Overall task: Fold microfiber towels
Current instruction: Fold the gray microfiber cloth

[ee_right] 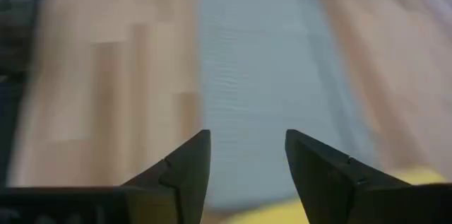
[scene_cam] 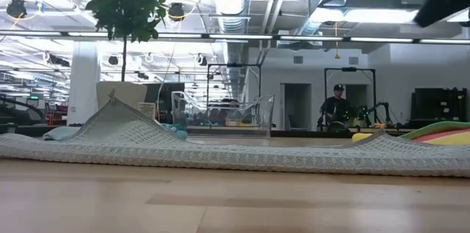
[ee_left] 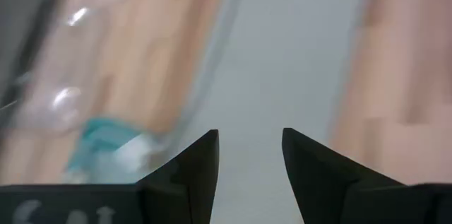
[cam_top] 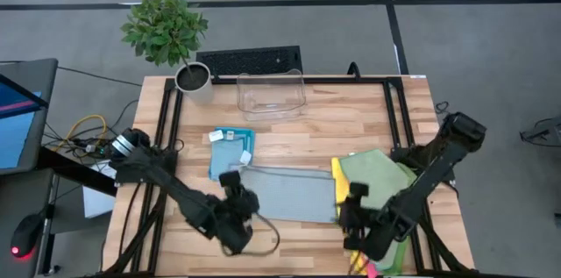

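Left gripper (cam_top: 235, 192) hovers well above the left end of the grey towel (cam_top: 285, 194), and its fingers (ee_left: 191, 171) are parted with nothing between them. Right gripper (cam_top: 351, 201) is at the other end of the same towel, its fingers (ee_right: 185, 171) also apart and empty; the towel lies in front of both, between the two grippers.

This grey towel is a flat, long rectangle with a fine ribbed weave. Its long axis goes from one gripper to the other, along the table's (cam_top: 289, 133) near edge. In the low view its left end (scene_cam: 117, 119) rises in a small peak and its right end in a smaller one, while the remainder lies low on the wood.

Just beyond the left gripper is a folded light blue towel (cam_top: 226, 157) with a teal one (cam_top: 231, 136) under it. Beside and partly under the right gripper is a pile (cam_top: 372, 173) of green, yellow and pink towels. Farther from both grippers stands a clear bin (cam_top: 271, 94).
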